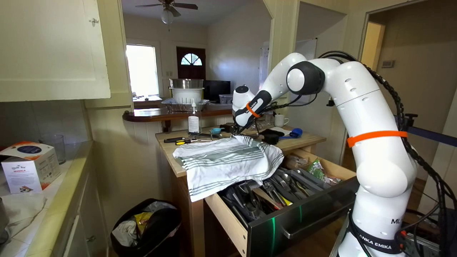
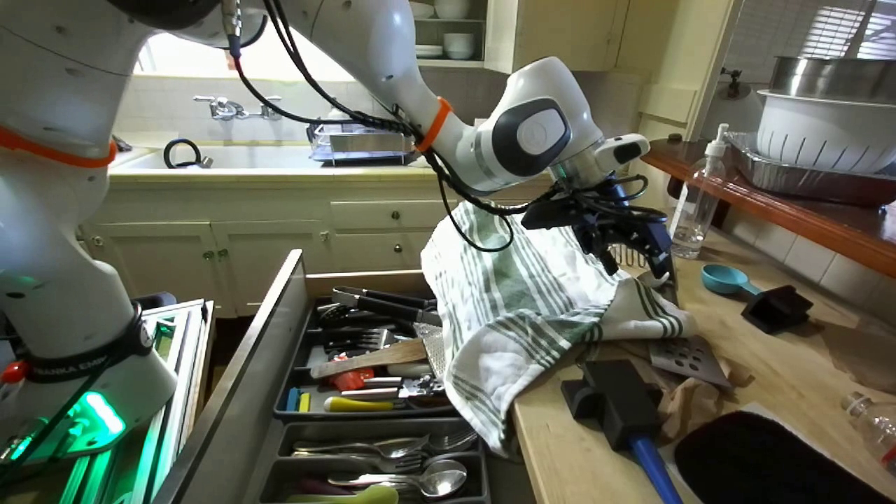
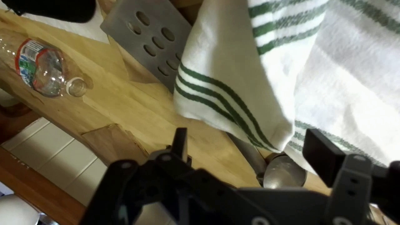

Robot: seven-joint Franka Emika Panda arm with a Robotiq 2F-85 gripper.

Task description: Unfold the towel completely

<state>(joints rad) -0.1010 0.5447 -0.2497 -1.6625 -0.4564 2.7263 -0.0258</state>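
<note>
The towel is a white cloth with green stripes. In both exterior views the towel (image 1: 228, 162) (image 2: 532, 280) lies wrinkled over the counter's edge and hangs over part of the open drawer. In the wrist view a folded-over corner of the towel (image 3: 231, 75) points toward the jaws, with more cloth under and beside it. My gripper (image 3: 245, 140) is open and empty, its jaws wide apart. In an exterior view the gripper (image 2: 635, 267) is tilted down just above the towel's far end on the counter. In an exterior view its fingers are visible above the towel.
The open drawer (image 1: 303, 217) holds cutlery and utensils. A slotted spatula (image 3: 150, 40), a metal spoon-like utensil (image 3: 284, 172) and a plastic bottle (image 3: 43, 68) lie near the towel. A blue-handled tool (image 2: 616, 406), a teal scoop (image 2: 724, 278) and a pump bottle (image 2: 696, 203) are also on the counter.
</note>
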